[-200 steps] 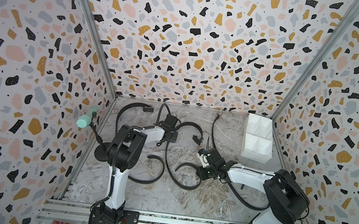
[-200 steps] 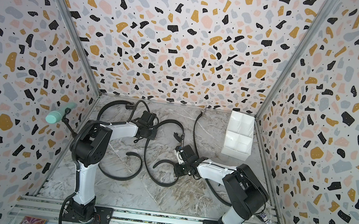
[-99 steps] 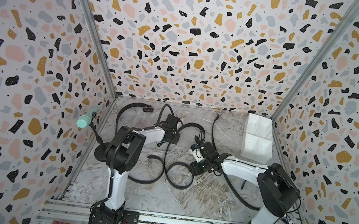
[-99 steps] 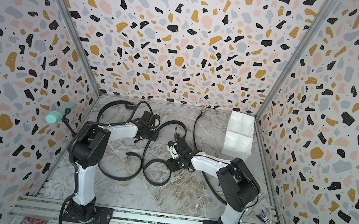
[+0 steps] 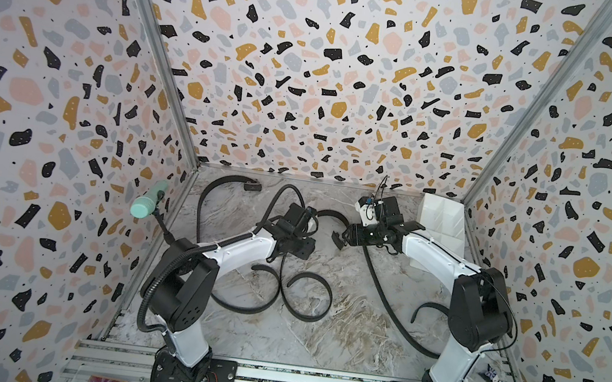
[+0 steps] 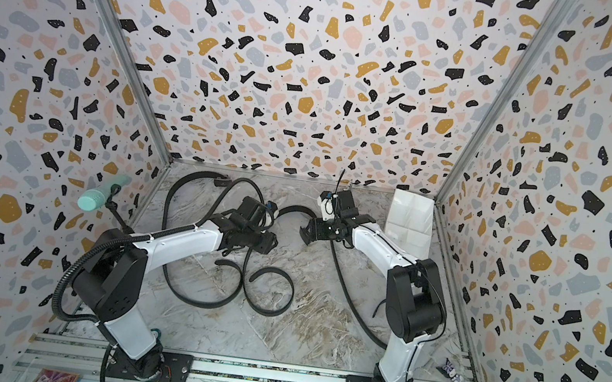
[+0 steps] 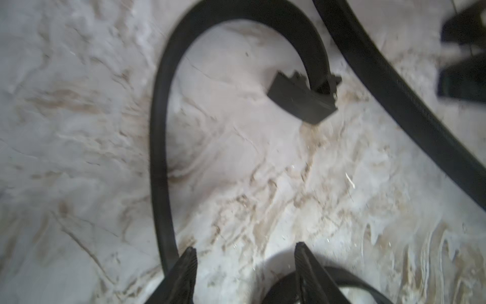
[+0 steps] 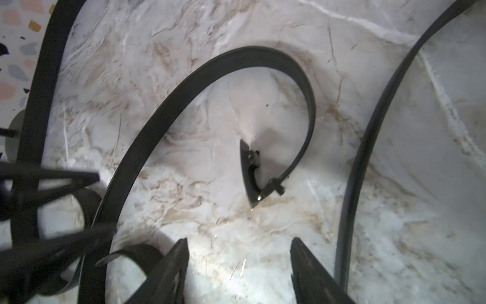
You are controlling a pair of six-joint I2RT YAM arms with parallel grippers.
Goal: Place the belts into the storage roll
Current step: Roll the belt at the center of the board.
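Three black belts lie loose on the marble floor. One wide belt (image 5: 305,313) loops at mid-floor and arches back to its rectangular buckle (image 7: 302,100), which lies between my two grippers. A second wide belt (image 5: 204,206) curves along the left side. The thin belt (image 5: 383,292) runs under my right arm. The storage roll (image 5: 442,223), a white divided box, sits in the back right corner. My left gripper (image 7: 246,252) hangs open and empty just above the strap (image 7: 157,131). My right gripper (image 8: 239,242) is open and empty, facing the buckle (image 8: 249,173).
A mint-green cylinder (image 5: 146,202) on a black stand leans by the left wall. Patterned walls close in three sides. A small crumpled wrapper (image 5: 493,376) lies at the front right. The left arm's ribbed hose (image 5: 157,281) hangs beside its base.
Both grippers have opened. My right gripper has drawn up and back from the belt loop at mid-floor, which now lies free. The left arm's elbow has swung out to the left and front, while its gripper has shifted only slightly.
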